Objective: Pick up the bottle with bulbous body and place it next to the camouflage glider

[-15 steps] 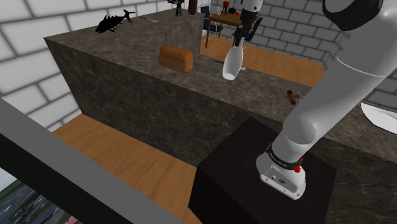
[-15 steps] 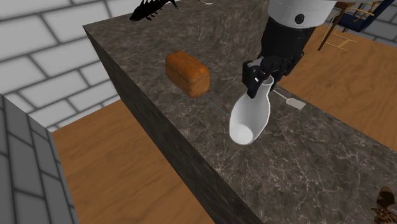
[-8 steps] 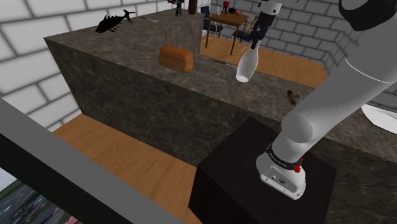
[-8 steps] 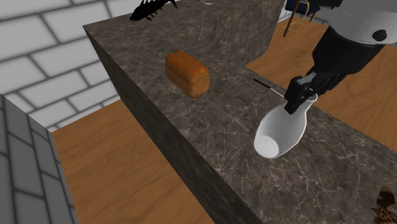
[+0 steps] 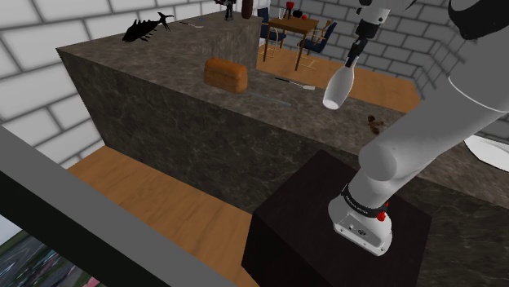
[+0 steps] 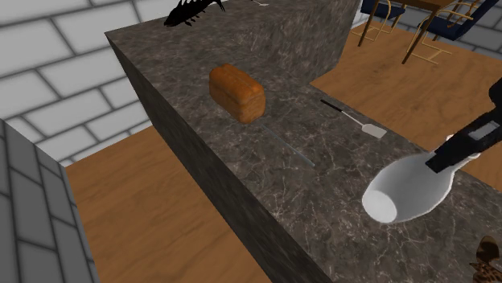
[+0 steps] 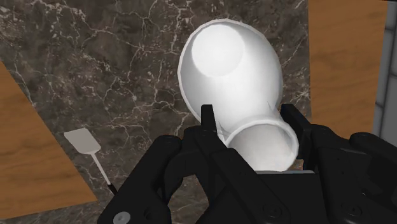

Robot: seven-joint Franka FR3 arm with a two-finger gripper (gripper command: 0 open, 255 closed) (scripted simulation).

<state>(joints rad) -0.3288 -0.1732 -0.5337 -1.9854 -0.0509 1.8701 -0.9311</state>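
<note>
Above the dark veined stone counter (image 6: 241,173), black two-finger gripper (image 7: 250,129) grasps white bulbous bottle (image 7: 229,67) by its neck, off the surface.

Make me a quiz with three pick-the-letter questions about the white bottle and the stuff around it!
1. Where is the white round-bellied bottle compared with the dark marbled stone counter? A lying on it; B in the air above it; C underneath it.
2. What colour is the loaf-shaped block on the counter? A blue; B green; C brown.
3. What is the black two-finger gripper doing? A open, empty; B shut on the bottle's neck; C shut on nothing.
Answers: 1 B, it hangs from the gripper; 2 C, plainly brown; 3 B, the fingers clasp the neck in the wrist view.
</note>
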